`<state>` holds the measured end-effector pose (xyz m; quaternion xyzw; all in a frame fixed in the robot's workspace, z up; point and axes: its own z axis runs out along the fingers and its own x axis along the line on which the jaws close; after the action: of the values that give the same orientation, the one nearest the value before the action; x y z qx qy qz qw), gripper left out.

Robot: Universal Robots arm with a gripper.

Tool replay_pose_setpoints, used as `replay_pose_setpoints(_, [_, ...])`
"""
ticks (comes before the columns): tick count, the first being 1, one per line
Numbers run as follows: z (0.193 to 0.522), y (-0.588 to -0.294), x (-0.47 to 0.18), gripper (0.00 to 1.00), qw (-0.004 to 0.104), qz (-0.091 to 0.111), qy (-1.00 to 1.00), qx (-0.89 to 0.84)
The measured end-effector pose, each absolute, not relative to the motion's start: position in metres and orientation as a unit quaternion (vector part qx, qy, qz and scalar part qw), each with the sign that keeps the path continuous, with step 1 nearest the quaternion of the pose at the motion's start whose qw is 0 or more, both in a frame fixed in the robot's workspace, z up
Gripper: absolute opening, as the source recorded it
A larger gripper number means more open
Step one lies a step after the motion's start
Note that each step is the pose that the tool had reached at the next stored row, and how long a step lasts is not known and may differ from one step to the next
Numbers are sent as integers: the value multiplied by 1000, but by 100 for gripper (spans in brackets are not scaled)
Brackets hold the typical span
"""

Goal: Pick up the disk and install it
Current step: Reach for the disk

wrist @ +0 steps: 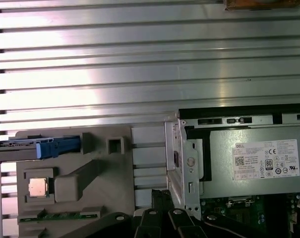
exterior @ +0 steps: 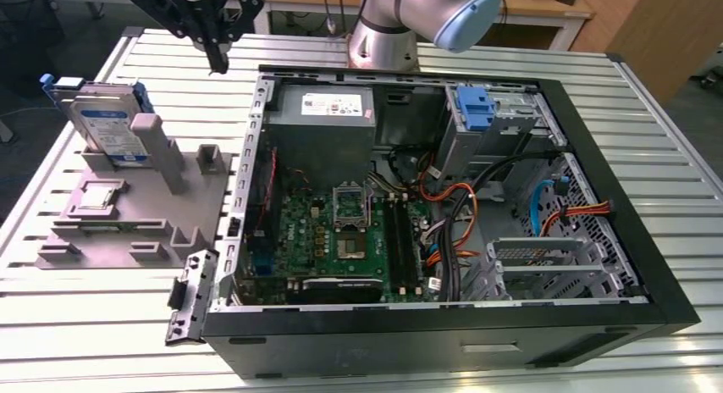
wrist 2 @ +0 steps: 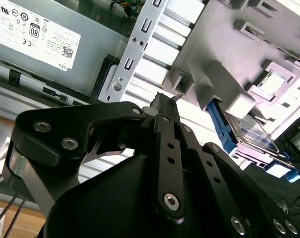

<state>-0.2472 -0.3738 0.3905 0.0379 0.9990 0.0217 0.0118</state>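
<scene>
Nearest me is the black front wall of the open computer case (exterior: pixel 452 329), lying on its side on the slatted metal table (exterior: pixel 91 334). A grey latch (exterior: pixel 190 296) sits at its near corner on the exterior view's left. Inside, the green circuit board (exterior: pixel 339 232) lies flat, and a bare metal cage (exterior: pixel 548 262) sits toward the exterior view's right with cables looping beyond it.

Beside the case, on the exterior view's left, a grey holder (exterior: pixel 124 219) rests on the table. A narrow strip of bare slats runs between its edge and the case wall. A small chip (exterior: pixel 100 196) lies in one of its pockets. Farther back on that holder the disk (exterior: pixel 107 126) stands upright on edge, with blue rails on its sides and a grey post just beside it.

Deeper in the case, the grey power box (exterior: pixel 328 113) sits against the far wall, with a blue bracket (exterior: pixel 475 109) to the exterior view's right of it.

Farthest off, the claw (exterior: pixel 217 64) hangs over open table just outside the case's far corner, apart from the disk. In the second wrist view its fingertips (wrist 2: pixel 162 104) are pressed together. The arm (exterior: pixel 395 20) rises behind the case's far edge.
</scene>
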Motion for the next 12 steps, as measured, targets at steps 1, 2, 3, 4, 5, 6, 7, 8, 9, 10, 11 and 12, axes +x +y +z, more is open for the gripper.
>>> replay_pose_setpoints(1, [390, -374, -248, 10, 12, 22, 999, 38])
replay_pose_setpoints(2, [390, -374, -249, 10, 12, 22, 999, 38])
replay_pose_setpoints(3, [390, -374, -249, 10, 12, 22, 999, 38])
replay_pose_setpoints(4, [390, -374, -249, 10, 12, 22, 999, 38])
replay_pose_setpoints(5, [390, -374, -250, 10, 12, 22, 999, 38])
replay_pose_setpoints(6, [390, -374, -250, 10, 12, 22, 999, 38])
replay_pose_setpoints(7, [390, -374, -251, 10, 12, 22, 999, 38])
replay_pose_setpoints(8, [390, -374, -251, 10, 12, 22, 999, 38])
replay_pose_setpoints(9, [390, -374, -252, 10, 12, 22, 999, 38])
replay_pose_setpoints(10, [390, -374, -252, 10, 12, 22, 999, 38])
replay_pose_setpoints(11, [390, -374, -253, 10, 12, 22, 999, 38])
replay_pose_setpoints(12, [390, -374, -253, 10, 12, 22, 999, 38])
